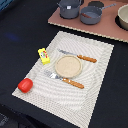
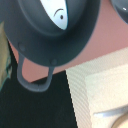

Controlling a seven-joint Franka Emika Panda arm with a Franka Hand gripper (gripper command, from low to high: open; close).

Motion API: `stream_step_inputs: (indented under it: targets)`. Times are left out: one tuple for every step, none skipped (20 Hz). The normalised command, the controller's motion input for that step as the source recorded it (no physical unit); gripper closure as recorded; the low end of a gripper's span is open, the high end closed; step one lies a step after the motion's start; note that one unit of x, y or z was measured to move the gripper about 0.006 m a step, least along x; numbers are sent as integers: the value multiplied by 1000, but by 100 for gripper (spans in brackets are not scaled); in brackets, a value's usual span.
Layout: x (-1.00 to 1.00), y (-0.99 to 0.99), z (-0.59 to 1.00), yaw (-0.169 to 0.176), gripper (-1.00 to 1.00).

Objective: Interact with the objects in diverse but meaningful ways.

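Exterior view, mat: a pale placemat (image 1: 95,60) carries a round tan plate (image 1: 67,65) with a brown-handled knife (image 1: 79,56) and fork (image 1: 64,79) on either side.
Exterior view, toys: the yellow block (image 1: 44,55) lies at the mat's edge; the red tomato (image 1: 25,85) sits at its near corner.
Exterior view, board: two dark grey pots (image 1: 69,8) (image 1: 91,14) stand on a pinkish board (image 1: 102,29).
Wrist view: a grey pot (image 2: 45,37) with its loop handle (image 2: 35,80) fills the frame, possibly holding a white item (image 2: 60,15).
Claw: a finger is visible at the left edge of the wrist view.
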Motion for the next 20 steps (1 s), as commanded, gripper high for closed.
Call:
stream_step_inputs:
  targets:
    - [646,-74,11,-219,-100]
    - [631,-89,0,-225,-100]
    - [623,-100,0,-228,-100]
    - [631,-94,0,-227,-100]
    - [637,-69,0,-222,-100]
    - [643,-63,0,-220,-100]
    - [637,-66,0,-223,-100]
    - [629,-74,0,-227,-100]
    - [649,-40,0,-215,-100]
    - [677,-6,0,-201,-100]
    - [709,0,0,-183,-100]
    - [734,0,0,-160,-100]
    - [760,0,0,-145,-100]
    - [740,0,0,-151,-100]
    - [717,0,0,-164,-100]
    - [694,0,0,-177,-100]
    - [686,0,-11,-181,-100]
    - [700,0,-14,-171,-100]
    - [700,0,-34,-169,-100]
    - [717,0,-46,-153,-100]
